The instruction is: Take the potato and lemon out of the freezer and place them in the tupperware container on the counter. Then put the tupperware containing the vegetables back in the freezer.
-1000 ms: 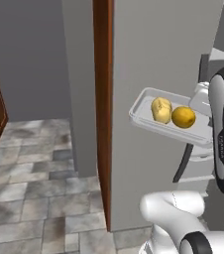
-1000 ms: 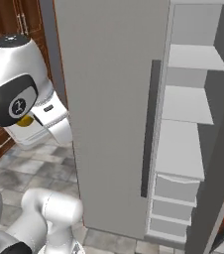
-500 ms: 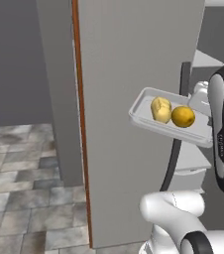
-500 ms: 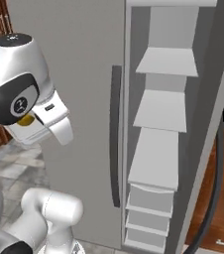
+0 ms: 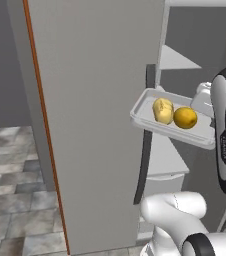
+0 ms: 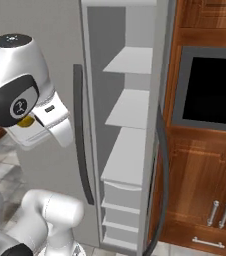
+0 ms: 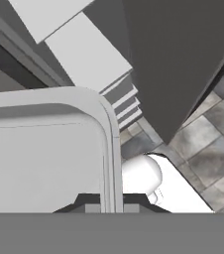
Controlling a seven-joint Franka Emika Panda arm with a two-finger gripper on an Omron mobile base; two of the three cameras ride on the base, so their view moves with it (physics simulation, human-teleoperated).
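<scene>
Carrying the tupperware container (image 5: 150,117) in the air: gripper (image 7: 111,201) clamped on its rim. One potato (image 5: 162,110) and one lemon (image 5: 185,118) sit inside, touching, potato on the left. Freezer (image 6: 127,107) stands open just beyond the tray, to its right past the door; bare shelves face the arm, so the tray likely goes forward-right onto one.

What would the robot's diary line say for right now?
tool: shut on tray rim | tray: carried in the air, holds potato and lemon side by side | freezer: door open, shelves bare | step: tray not yet inside
</scene>
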